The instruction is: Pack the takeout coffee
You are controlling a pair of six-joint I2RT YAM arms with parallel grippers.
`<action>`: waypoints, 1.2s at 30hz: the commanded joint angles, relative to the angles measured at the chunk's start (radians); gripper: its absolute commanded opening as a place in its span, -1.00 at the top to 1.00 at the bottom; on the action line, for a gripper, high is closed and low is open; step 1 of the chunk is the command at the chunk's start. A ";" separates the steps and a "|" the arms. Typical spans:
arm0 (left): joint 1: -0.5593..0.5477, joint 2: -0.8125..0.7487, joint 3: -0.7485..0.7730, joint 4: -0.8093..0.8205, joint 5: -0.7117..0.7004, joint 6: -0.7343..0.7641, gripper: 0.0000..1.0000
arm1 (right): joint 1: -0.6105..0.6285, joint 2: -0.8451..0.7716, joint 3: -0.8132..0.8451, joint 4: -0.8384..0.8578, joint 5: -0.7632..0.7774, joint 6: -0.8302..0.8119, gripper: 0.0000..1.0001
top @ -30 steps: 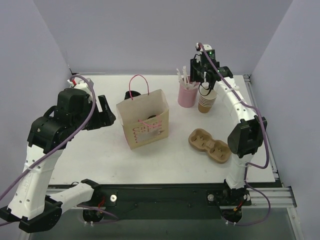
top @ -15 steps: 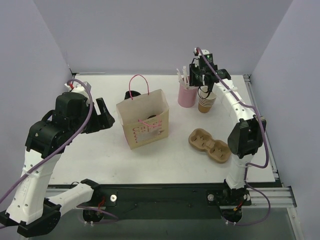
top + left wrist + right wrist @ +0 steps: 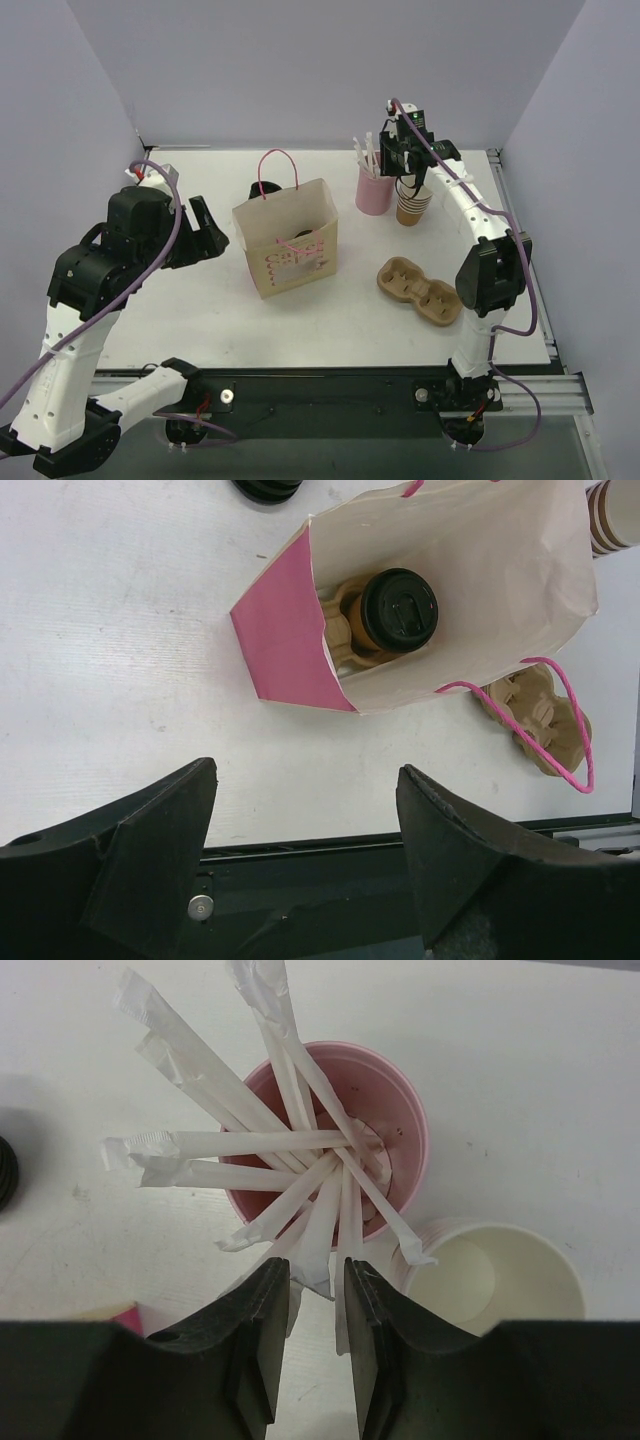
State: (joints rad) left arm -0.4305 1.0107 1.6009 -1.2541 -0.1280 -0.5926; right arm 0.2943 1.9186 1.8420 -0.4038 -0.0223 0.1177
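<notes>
Looks like the main bit is basically done: the takeout coffee [image 3: 398, 608] is already sitting down inside the paper bag [image 3: 520, 550], parked in a cardboard cup carrier [image 3: 335, 630] at the bottom, black lid on. From the left gripper [image 3: 305, 772] it's out ahead of the fingertips and a bit to the right, well apart from them. That gripper is spread wide with nothing in it, hanging over the bare table short of the bag. The cup stands upright, so its long axis runs bottom to top of the bag, lid pointing up at the bag's mouth. The left wrist camera mostly sees the lid face-on, with a sliver of tan wall, so any lean is slight. What's left seems to be extras, going by the right gripper [image 3: 315, 1270]. It sits right over the pink cup [image 3: 405, 1130] of wrapped straws [image 3: 220, 1145], the stack of paper cups [image 3: 540, 1260] just off to its right. Its jaws are down to a slim gap with straw ends poking into it, but whether they actually pinch one can't be made out. A spare carrier [image 3: 420, 290] lies on the table outside the bag.
</notes>
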 commanded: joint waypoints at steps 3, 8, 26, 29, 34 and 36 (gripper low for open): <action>0.004 -0.017 -0.004 0.009 -0.001 -0.018 -0.65 | 0.000 -0.035 0.062 0.005 0.019 -0.023 0.37; 0.004 -0.021 -0.007 0.009 -0.002 -0.022 -0.65 | 0.000 -0.023 0.077 0.013 0.019 -0.035 0.47; 0.004 -0.015 -0.002 0.028 -0.015 -0.007 -0.66 | 0.003 -0.127 0.134 -0.012 0.081 -0.072 1.00; 0.004 -0.018 -0.009 0.047 -0.010 -0.003 -0.66 | 0.009 -0.174 0.169 -0.044 0.104 -0.073 1.00; 0.004 -0.014 -0.002 0.062 -0.019 0.019 -0.67 | 0.046 -0.262 0.210 -0.070 0.120 -0.082 1.00; 0.004 -0.014 -0.009 0.077 -0.024 0.025 -0.67 | 0.091 -0.309 0.229 -0.070 0.165 -0.108 1.00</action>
State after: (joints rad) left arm -0.4305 1.0016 1.5940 -1.2449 -0.1295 -0.5926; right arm 0.3206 1.7329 2.0010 -0.4618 0.0708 0.0444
